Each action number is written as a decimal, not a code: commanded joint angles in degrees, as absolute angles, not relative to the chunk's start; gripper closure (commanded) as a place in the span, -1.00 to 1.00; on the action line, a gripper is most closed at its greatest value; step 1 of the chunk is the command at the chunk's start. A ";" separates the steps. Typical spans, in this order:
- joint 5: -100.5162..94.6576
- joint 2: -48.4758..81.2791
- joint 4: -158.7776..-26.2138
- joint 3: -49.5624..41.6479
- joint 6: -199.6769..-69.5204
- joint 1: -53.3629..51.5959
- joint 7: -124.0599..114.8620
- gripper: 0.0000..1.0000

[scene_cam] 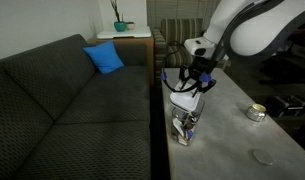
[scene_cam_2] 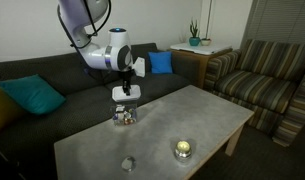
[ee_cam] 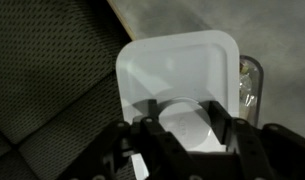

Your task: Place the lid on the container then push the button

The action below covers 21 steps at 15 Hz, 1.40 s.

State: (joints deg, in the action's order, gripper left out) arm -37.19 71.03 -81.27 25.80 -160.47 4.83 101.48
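**A:** What does the wrist view show that the outside cameras don't?

**B:** Left to right, there is dark grey sofa fabric (ee_cam: 52, 95), then the flat white square plastic lid (ee_cam: 177, 65) filling the middle. At the lid's right rim is a sliver of the small clear square plastic container (ee_cam: 250, 85). The gripper (ee_cam: 185, 120) is clamped on the round button in the lid's middle, one finger on each flank. The lid hides the rest of the container here.

**A:** And from outside?

**B:** In both exterior views the gripper (scene_cam: 189, 80) (scene_cam_2: 125, 92) hangs straight over the container (scene_cam: 184, 125) (scene_cam_2: 124, 116). These views show the container's full height and the colourful bits inside. The lid (scene_cam: 178, 93) sits slightly tilted just above the open top. I can't tell whether it touches the rim.

**A:** How tight is it around there?

**B:** The container stands right at the edge of the grey counter (scene_cam: 227, 140) (scene_cam_2: 222, 115) that runs along the sofa (scene_cam: 62, 100). The seat cushions lie just past that edge. Toward the opposite edge the counter surface is open. The small round metallic object (scene_cam: 256, 113) (scene_cam_2: 182, 150) and the flat grey round disc (scene_cam: 262, 157) (scene_cam_2: 128, 163) lie well apart from the container. In an exterior view both sit near the counter's near edge.
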 commanded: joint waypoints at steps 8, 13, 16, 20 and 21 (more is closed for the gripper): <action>-21.23 66.73 -81.55 16.85 -155.12 -3.98 108.97 0.43; -20.31 65.79 -82.21 13.77 -154.22 -6.87 105.91 0.43; -20.23 65.34 -82.90 14.02 -153.33 -6.93 105.92 0.43; -20.11 65.17 -83.25 14.10 -152.87 -7.01 105.71 0.43; -20.03 65.05 -83.49 14.24 -152.81 -6.88 105.79 0.43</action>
